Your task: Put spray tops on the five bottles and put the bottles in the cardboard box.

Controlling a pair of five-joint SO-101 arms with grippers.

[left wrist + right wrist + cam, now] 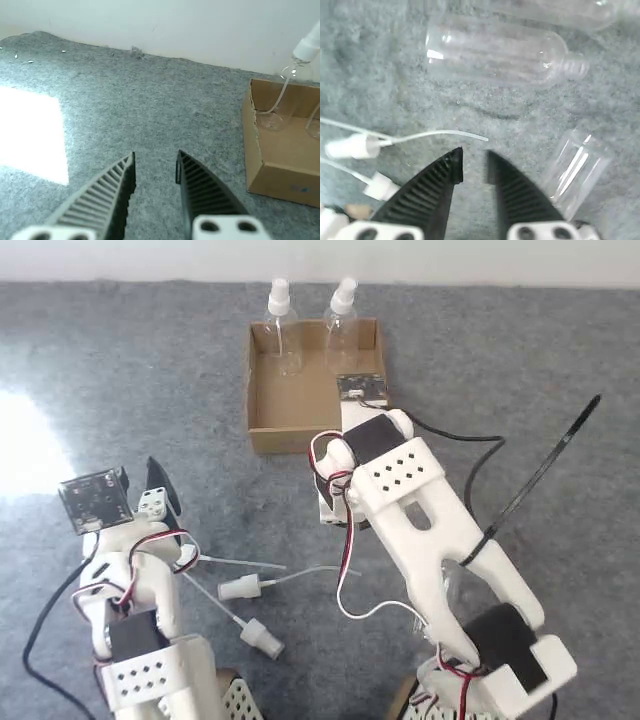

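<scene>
Task progress, two-arm table. A shallow brown cardboard box (262,390) sits at the far centre of the grey felt tabletop (150,370). Inside it, against the far wall, stand two clear plastic bottles already fitted with white spray tops, the left one (285,340) and the right one (340,335) side by side.

Three clear plastic bottles without tops lie on their sides on the felt near the right gripper (474,160):
- a large one (495,50) just beyond the jaws;
- a second (555,10) farther off;
- a third (575,165) close beside the jaws.

Three loose white spray tops with long thin dip tubes lie in the near middle of the table between the arms, one (240,588) farther, one nearer and one right beside the left gripper.

The right gripper hangs above the felt with its jaws a little parted and nothing between them. The left gripper (155,160), at the near left and well apart from the box, is likewise parted and empty.

Judged state: two of five bottles are finished. Three bottles have yet to be capped and boxed, and neither arm has begun a grasp.
</scene>
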